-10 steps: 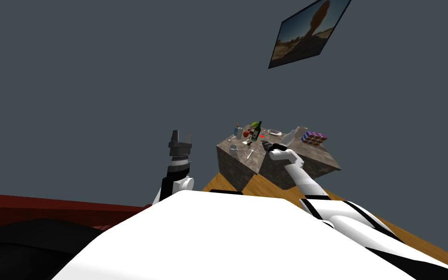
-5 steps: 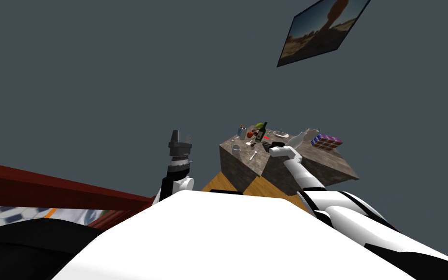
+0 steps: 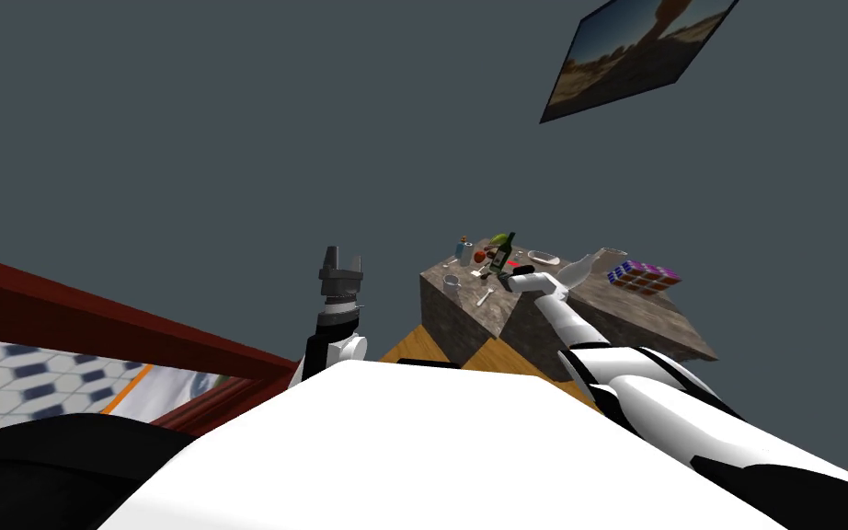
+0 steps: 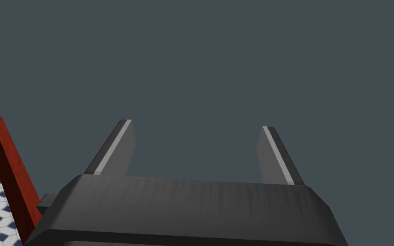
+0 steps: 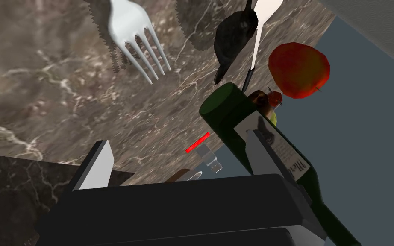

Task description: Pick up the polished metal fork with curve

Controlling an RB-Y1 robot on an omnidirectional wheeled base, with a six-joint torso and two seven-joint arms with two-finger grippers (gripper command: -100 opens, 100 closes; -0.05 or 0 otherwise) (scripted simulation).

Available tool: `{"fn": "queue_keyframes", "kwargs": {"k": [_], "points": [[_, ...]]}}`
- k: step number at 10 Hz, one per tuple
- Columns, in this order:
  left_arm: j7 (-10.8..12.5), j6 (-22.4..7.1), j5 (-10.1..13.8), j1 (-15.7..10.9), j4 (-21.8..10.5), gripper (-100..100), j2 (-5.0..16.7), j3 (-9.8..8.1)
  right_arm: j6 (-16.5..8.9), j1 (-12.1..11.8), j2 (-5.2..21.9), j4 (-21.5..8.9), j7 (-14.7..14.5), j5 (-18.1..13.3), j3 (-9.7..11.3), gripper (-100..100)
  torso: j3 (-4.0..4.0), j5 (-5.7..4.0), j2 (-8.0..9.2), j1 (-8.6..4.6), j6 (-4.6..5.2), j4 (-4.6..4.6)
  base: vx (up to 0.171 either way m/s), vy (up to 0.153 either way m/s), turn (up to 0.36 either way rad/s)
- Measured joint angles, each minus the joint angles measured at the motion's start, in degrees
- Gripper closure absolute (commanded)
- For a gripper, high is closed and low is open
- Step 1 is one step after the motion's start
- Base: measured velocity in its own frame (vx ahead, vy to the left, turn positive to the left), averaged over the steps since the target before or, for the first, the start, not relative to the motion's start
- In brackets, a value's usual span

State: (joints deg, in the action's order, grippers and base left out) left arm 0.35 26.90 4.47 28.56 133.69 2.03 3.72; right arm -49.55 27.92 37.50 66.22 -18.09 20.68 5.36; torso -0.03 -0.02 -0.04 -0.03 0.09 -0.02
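The right pincer [image 5: 179,139] hangs low over the brown marbled surface [image 5: 42,85], its two blades apart with nothing between them. The fork [image 5: 134,34] lies flat on that surface ahead of the pincer and apart from it. It is pale and glossy, its four tines point back toward the blades, and the handle runs on out of sight. A dark green bottle [image 5: 230,111] stands just beside one blade, so close that I cannot tell whether they touch. A red apple [image 5: 298,70] sits beyond the bottle, and a black object [image 5: 234,36] lies near the fork's tines. The left pincer [image 4: 196,124] is raised beside the chest, blades apart and empty.

The fork looks light, stiff and slick, a thin thing lying on a hard top, so there is probably little edge to catch. I judge the narrow neck just behind the tines, or the handle where its curve may lift it clear, to be the best hold, with the blades straddling it and closing on its sides. A glancing pinch would likely skid it away, and the bottle is close enough that a sideways move could knock it
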Motion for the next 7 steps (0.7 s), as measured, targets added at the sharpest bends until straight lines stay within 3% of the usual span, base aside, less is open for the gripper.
{"fn": "queue_keyframes", "kwargs": {"k": [7], "points": [[0.00,0.00,0.00,0.00,0.00,0,0.00,0.00,-10.69,6.44,0.94,-9.14,-4.44,1.94,3.65,-100,-0.01,0.01,-0.01,0.01,-0.02,0.00,-0.002,-0.013,0.111]]}}
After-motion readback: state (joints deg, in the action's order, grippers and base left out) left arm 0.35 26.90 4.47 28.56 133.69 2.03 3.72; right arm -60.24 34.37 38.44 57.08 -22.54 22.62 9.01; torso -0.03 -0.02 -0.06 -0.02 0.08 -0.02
